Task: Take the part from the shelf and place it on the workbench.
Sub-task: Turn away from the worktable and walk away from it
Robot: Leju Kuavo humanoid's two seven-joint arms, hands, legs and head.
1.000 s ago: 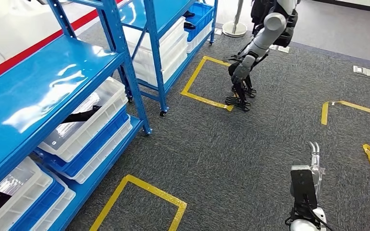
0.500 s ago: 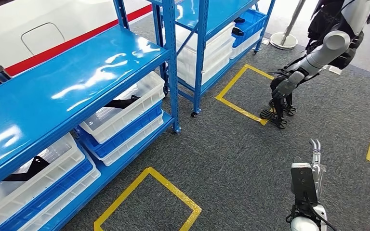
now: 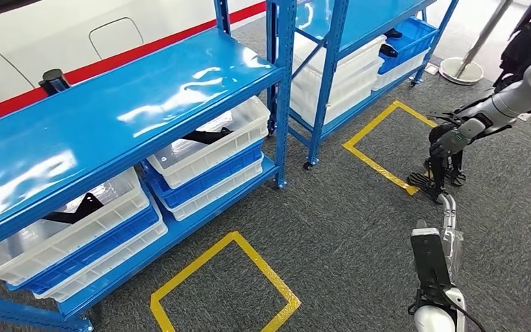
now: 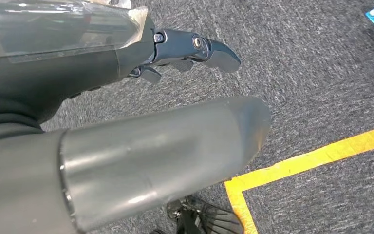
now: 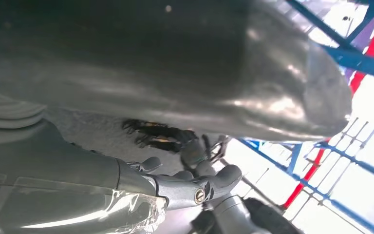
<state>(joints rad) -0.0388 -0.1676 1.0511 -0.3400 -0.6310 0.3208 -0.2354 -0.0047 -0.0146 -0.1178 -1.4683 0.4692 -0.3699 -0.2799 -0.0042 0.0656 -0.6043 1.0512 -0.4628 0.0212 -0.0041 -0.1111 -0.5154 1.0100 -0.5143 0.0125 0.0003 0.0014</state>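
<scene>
Right hand point(image 3: 448, 220): hanging over grey carpet, fingers lying straight and together, holding nothing.
Left hand point(image 4: 126, 146): fingers point(image 4: 195, 48) lying loosely extended, holding nothing.
Shelf parts point(image 3: 204, 136): black pieces sitting in white bins, shapes unclear.

The shelf point(image 3: 110, 111) was glossy blue, holding white bins point(image 3: 211, 149) stacked over blue ones, with black parts point(image 3: 207, 135) inside. The floor point(image 3: 332, 228) was speckled grey carpet marked with yellow tape point(image 3: 225, 283). Beyond the fingers stood a silver-and-black robot point(image 3: 484, 114).

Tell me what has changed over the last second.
The whole head view has swung, so the camera turned toward the blue shelf; the shelf, its white bins and the other robot did not themselves move. The right hand still hangs at the side, holding nothing.
</scene>
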